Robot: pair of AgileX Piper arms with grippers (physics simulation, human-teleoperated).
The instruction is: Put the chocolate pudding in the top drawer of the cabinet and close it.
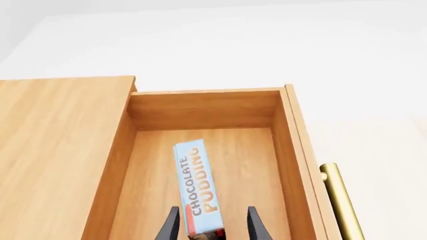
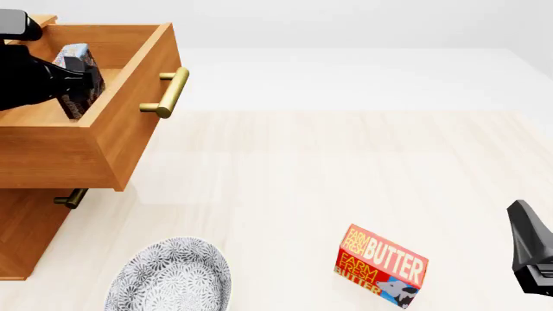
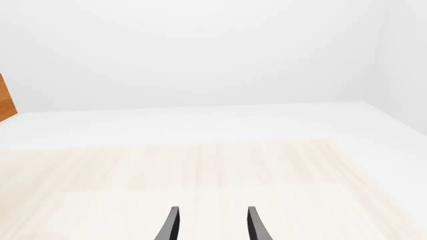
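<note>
A simulated tabletop test scene with a kitchen theme: a pale wood table (image 2: 346, 168) against blank white surroundings, a honey-brown cabinet (image 2: 26, 233) at its edge, with a patterned plate (image 2: 168, 278) and butter box (image 2: 382, 267) near the cabinet.

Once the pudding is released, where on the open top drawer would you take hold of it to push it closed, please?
I'd grip the brass bar handle on the top drawer, coming at its front from the open table side. The bar stands off the front panel on two posts, leaving room for fingers. The left gripper is inside the drawer, around the chocolate pudding.
</note>
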